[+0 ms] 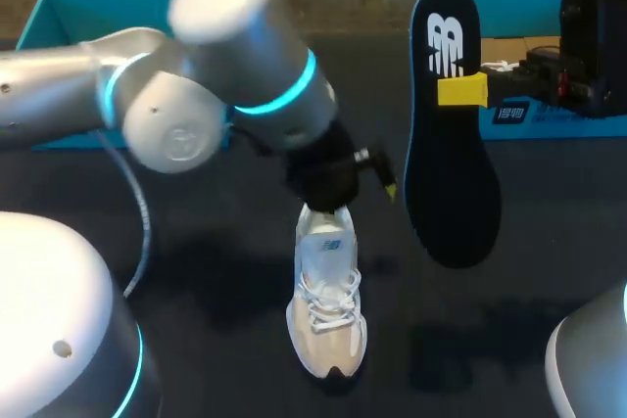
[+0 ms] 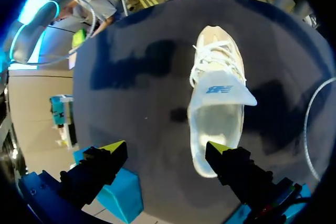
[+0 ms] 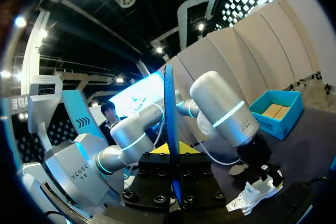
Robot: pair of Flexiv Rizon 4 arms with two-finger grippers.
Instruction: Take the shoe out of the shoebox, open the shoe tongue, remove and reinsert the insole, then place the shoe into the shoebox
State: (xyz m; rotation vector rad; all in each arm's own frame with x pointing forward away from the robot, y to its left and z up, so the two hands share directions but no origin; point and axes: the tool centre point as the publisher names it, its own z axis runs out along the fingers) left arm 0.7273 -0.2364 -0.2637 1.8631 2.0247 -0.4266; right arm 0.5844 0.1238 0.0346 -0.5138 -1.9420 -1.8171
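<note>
- The right gripper (image 1: 460, 90) is clamping the dark insole (image 1: 453, 159) from both sides, holding it up off the table with the wider end hanging down.
- The left gripper (image 2: 165, 151) is hanging with its fingers spread wide, gripping nothing, just above the heel of the shoe (image 2: 217, 98).
- The shoe is standing on the dark table (image 1: 196, 242), with its tongue (image 2: 223, 92) lying forward over the laces.
- The blue shoebox (image 1: 544, 127) is sitting behind the insole.

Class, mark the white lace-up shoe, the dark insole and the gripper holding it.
white lace-up shoe (image 1: 328, 305): head view, on its laces.
dark flat insole (image 1: 453, 193): head view, middle of its broad face.
right gripper (image 1: 460, 90): head view, yellow fingertip on the insole.
</note>
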